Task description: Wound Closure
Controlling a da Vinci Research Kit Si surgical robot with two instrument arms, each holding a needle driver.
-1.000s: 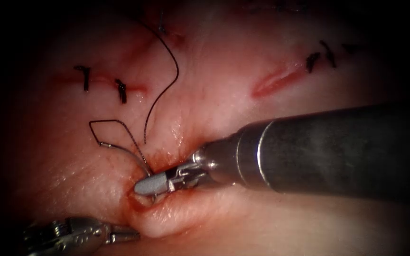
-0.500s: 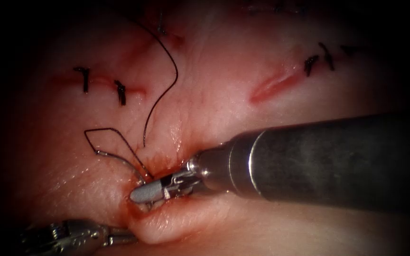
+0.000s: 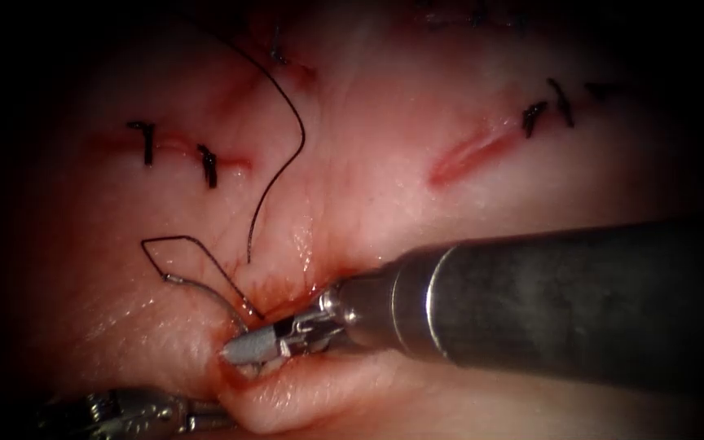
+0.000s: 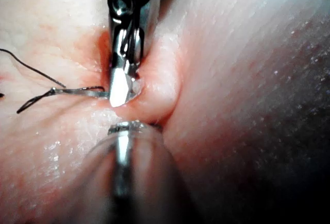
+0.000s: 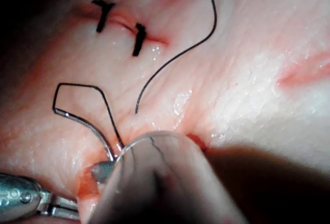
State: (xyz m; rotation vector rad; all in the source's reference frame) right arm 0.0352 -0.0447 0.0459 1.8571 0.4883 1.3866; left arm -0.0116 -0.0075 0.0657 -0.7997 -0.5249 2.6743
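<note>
A surgical training lab: pork-belly tissue point(image 3: 385, 163) with stitched cuts point(image 3: 205, 163), black thread point(image 3: 283, 155) beside them, robotic tool point(image 3: 531, 301).

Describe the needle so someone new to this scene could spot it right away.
Find the right tool, the thick dark shaft entering from the right. Its claw is shut on the needle, which curves up and left over the tissue. Unlike the black thread nearby, the needle is a shiny silver arc, with thread joined at its far end.

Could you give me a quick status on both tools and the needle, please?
Right tool shut on needle at the cut. Left tool at tissue edge, grip unclear. Thread trails clear.
</note>
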